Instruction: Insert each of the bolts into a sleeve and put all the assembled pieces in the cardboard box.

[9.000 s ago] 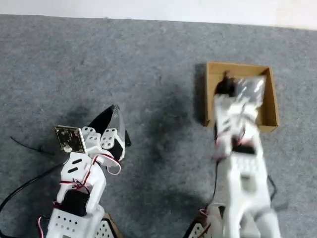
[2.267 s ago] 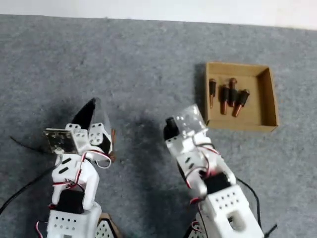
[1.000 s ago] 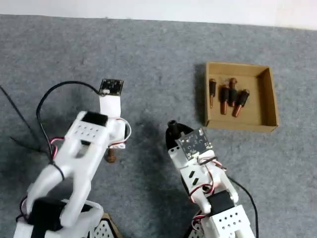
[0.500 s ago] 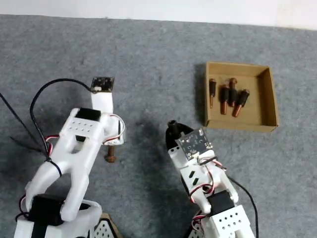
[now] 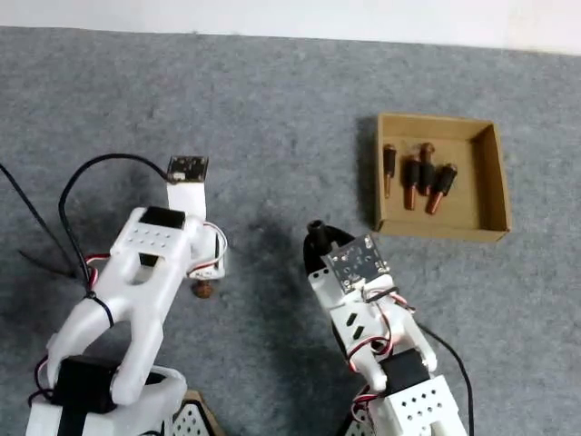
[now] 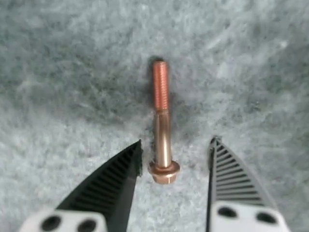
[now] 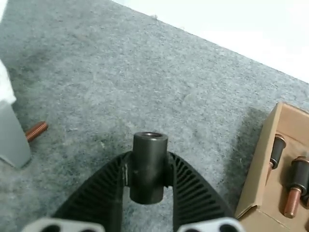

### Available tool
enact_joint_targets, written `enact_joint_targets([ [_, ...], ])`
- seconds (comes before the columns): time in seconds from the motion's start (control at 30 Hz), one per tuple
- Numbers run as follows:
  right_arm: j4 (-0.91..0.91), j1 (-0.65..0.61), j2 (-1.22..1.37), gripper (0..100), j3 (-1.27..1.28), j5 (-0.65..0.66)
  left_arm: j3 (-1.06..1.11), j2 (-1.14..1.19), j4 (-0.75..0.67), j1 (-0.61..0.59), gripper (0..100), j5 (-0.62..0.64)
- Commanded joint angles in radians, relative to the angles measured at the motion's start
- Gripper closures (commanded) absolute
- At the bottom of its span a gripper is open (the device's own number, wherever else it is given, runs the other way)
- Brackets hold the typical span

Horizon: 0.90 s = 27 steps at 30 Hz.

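No lettering, number or sign can be read anywhere. The cardboard box (image 5: 440,233) has plain brown walls. Any print on the small circuit board (image 5: 188,169) far to the left of the box, or on the second circuit board (image 5: 357,260) just below the box's near left corner, is too fine to make out.

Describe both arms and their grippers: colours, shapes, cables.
Both arms, left and right, are white plastic shells with black motor blocks. Red and white wires loop at the joints; a black cable arcs off the left arm. Each wrist carries a bare circuit board. The left gripper and right gripper have black, ribbed, tapering fingers on white mounts.
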Motion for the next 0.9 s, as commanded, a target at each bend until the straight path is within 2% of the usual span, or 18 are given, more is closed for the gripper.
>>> enact_joint_targets([
  [0.0,-0.039,0.008,-0.016,99.3,-0.002,0.012,-0.005,-0.001,-0.002,-0.012,78,-0.025],
  [0.13,-0.039,0.01,-0.016,99.3,-0.002,0.012,0.013,-0.001,-0.009,-0.012,78,-0.025],
  [0.3,-0.039,0.007,-0.016,99.3,-0.002,0.012,0.064,-0.001,-0.109,-0.012,78,-0.025],
  [0.87,-0.039,0.01,-0.016,99.3,-0.002,0.012,0.087,0.001,-0.118,-0.01,78,-0.025],
])
